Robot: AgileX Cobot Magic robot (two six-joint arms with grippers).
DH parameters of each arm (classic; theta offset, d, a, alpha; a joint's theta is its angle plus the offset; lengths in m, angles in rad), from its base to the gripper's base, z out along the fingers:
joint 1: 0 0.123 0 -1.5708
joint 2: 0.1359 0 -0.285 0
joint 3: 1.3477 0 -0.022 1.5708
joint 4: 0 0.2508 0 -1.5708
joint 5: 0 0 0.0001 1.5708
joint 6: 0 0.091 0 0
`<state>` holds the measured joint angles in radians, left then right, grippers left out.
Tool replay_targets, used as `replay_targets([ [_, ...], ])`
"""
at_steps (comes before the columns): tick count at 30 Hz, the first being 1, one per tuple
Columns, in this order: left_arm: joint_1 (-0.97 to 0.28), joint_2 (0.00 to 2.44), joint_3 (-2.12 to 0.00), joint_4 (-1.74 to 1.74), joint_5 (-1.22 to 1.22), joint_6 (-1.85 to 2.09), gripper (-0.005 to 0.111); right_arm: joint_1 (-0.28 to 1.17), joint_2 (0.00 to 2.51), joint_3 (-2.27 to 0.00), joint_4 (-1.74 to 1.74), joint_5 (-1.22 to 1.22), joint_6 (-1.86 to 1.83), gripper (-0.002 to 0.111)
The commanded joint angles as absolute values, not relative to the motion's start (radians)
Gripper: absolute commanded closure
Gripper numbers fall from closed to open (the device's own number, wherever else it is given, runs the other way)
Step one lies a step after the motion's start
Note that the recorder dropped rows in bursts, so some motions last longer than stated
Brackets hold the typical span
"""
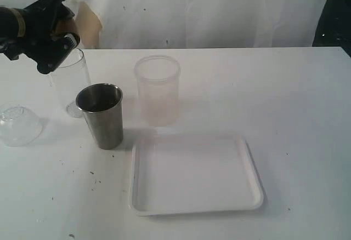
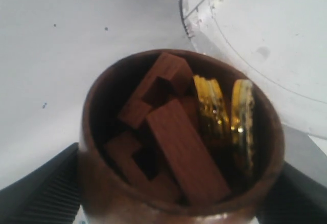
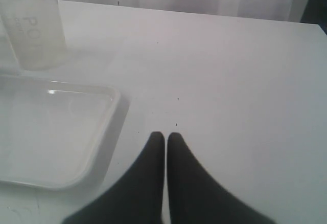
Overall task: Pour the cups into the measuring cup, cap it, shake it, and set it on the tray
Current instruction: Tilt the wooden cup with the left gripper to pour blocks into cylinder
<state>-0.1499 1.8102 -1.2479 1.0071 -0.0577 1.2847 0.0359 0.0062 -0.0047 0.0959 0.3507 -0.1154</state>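
Exterior view: the white worktop (image 1: 296, 114), flecked with small dark specks, is lying open across its whole right quarter, from far edge to near edge. The tray (image 1: 192, 177), flat white plastic with rounded corners and a low rim, is sitting toward the near edge, about midway along it. Beyond it the frosted cup (image 1: 158, 89) and the shiny steel tumbler (image 1: 101, 116) are standing upright, apart from each other. Toward the far-left corner the clear measuring cup (image 1: 74, 81) is standing, and the left pincer (image 1: 55, 45) is hanging just above its rim, clamping the brown cup (image 1: 66, 27). A clear domed piece (image 1: 19, 125) is lying by the left edge. A white curtain (image 1: 219, 10) is hanging behind the far edge.

Left wrist view: ribbed black fingers (image 2: 46, 193) are pressing both sides of the brown cup (image 2: 89, 132), whose rounded bowl is holding reddish wooden blocks (image 2: 184, 152) and gold coins (image 2: 214, 106). The measuring cup's clear round mouth (image 2: 255, 45) is showing just beside it.

Right wrist view: the right pincer (image 3: 166, 137) is hovering clenched, tips touching, gripping nothing, over bare worktop beside the tray's (image 3: 51, 132) rounded corner.
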Motion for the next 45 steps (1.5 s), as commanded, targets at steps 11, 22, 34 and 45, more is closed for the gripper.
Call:
replay_targets([
  [11,-0.151,1.804,-1.258,1.011,-0.089,1.283,0.107,0.040,0.000,0.000,0.096,0.350,-0.119,0.106],
  [22,-0.151,1.804,-1.258,1.011,-0.068,1.437,0.107,0.040,0.000,0.000,0.096,0.350,-0.119,0.106],
  [34,-0.151,1.804,-1.258,1.011,-0.070,1.585,0.107,0.040,0.000,0.000,0.096,0.350,-0.121,0.106],
  [45,-0.151,1.804,-1.258,1.011,-0.087,1.629,0.107,0.040,0.000,0.000,0.096,0.350,-0.121,0.106],
])
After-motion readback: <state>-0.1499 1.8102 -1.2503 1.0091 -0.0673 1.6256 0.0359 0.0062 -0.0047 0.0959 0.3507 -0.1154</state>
